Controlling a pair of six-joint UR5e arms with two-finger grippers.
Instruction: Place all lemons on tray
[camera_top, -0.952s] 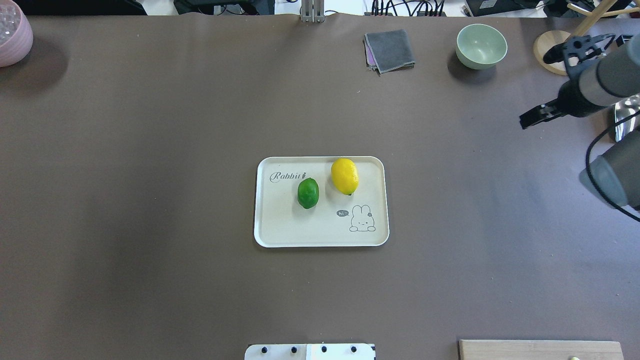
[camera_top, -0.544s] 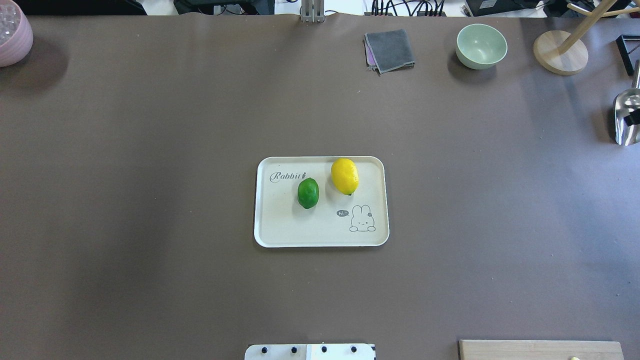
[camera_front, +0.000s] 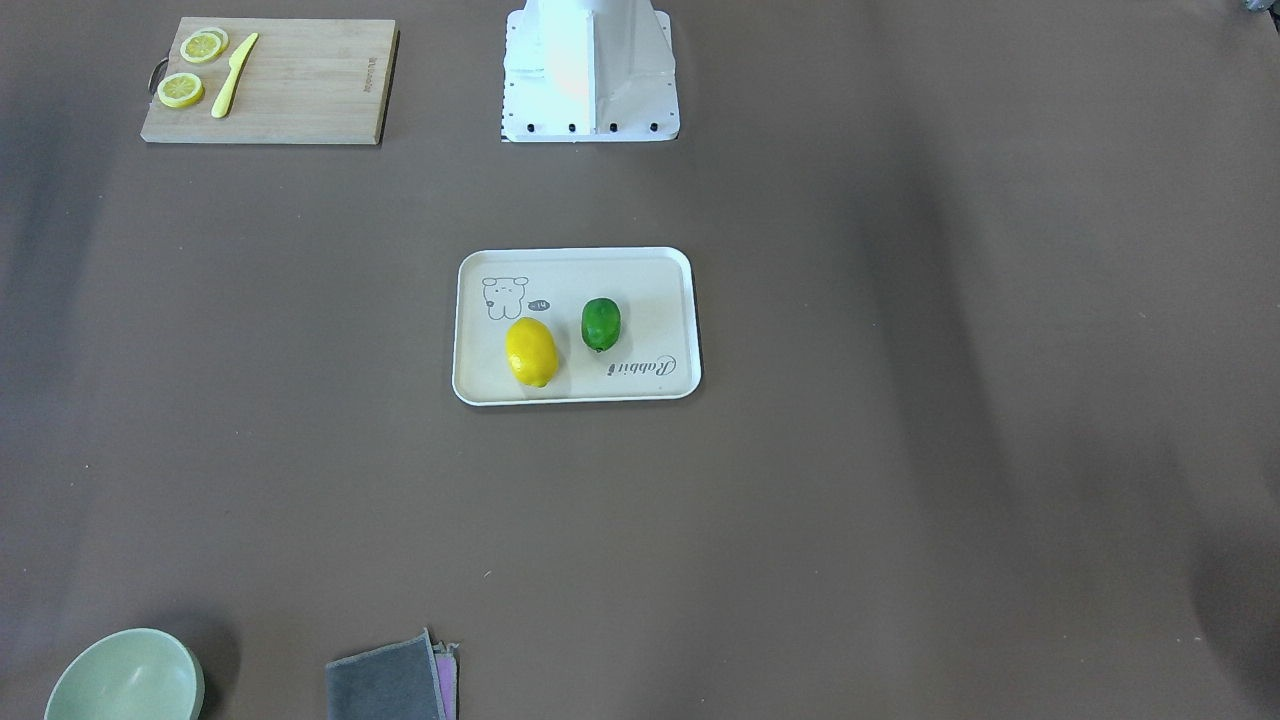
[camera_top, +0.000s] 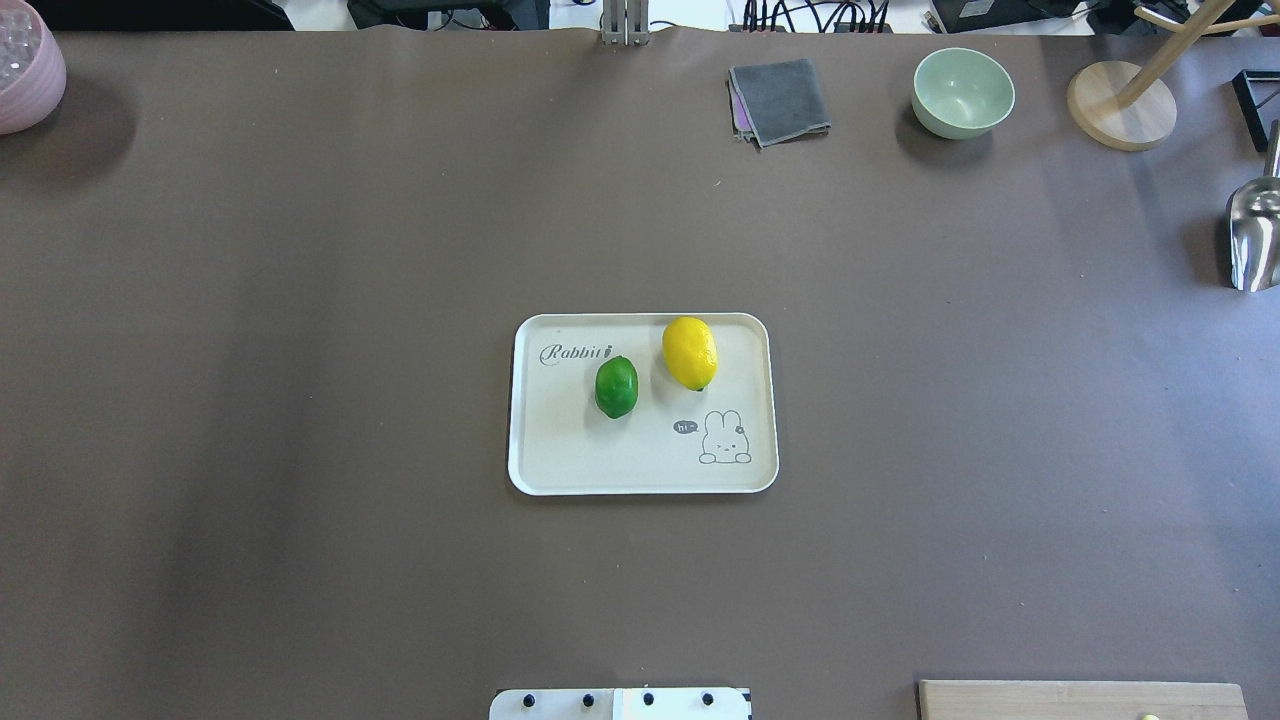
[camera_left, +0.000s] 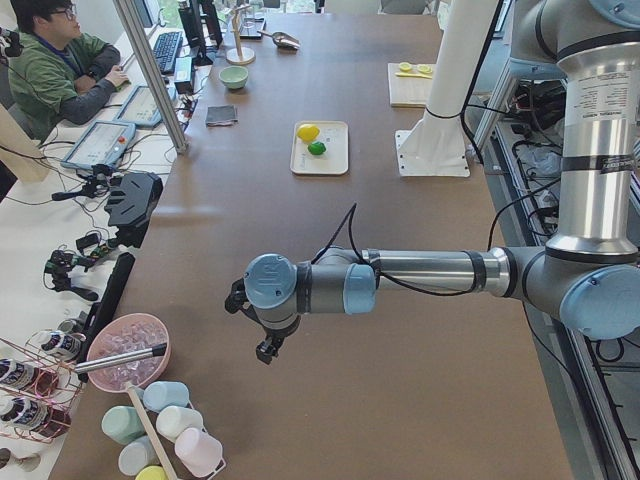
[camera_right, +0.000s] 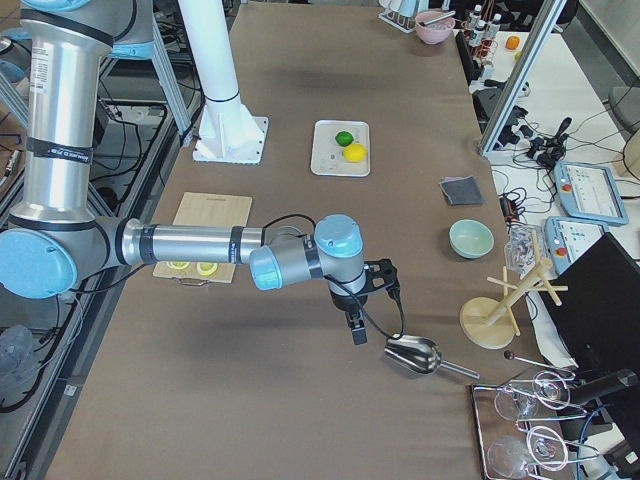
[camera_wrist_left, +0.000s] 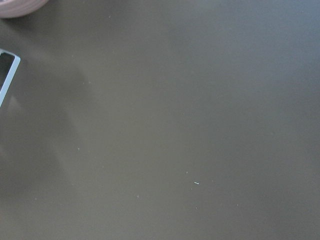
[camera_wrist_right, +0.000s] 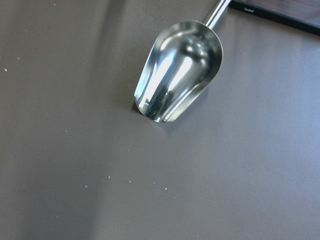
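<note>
My left hand (camera_left: 255, 328) hangs over the brown table (camera_top: 300, 400) near one end. Only the side camera shows it, so I cannot tell whether its fingers are spread or closed. Its own camera sees bare table and, at one corner, the edge of the pink ribbed bowl (camera_left: 128, 350) that stands near it. My right hand (camera_right: 368, 300) is out over the other end of the table, and I cannot tell its grip either. Just beside it lies a shiny steel scoop (camera_wrist_right: 177, 70), mouth toward the hand and handle pointing away. Neither hand holds anything that I can make out. Well apart from both hands, about midway between them, lies the flat cream rectangular tray with the rabbit drawing (camera_top: 560, 450). Both fruits rest on it. The bright yellow oval lemon (camera_top: 689, 352) is on the side toward my right hand, close to the tray's far rim. The smaller glossy green lime (camera_top: 616, 386) is on the side toward my left hand, next to the "Rabbit" script. The two are near each other but not touching. Back from my right hand toward my base lies a wooden cutting board (camera_front: 300, 80) carrying two thin lemon slices (camera_front: 181, 90) and a yellow knife (camera_front: 233, 75). Beyond that hand, along the far edge, stand a round-based wooden stand (camera_top: 1120, 105), a pale green bowl (camera_top: 962, 92) and a folded grey cloth (camera_top: 780, 100).
</note>
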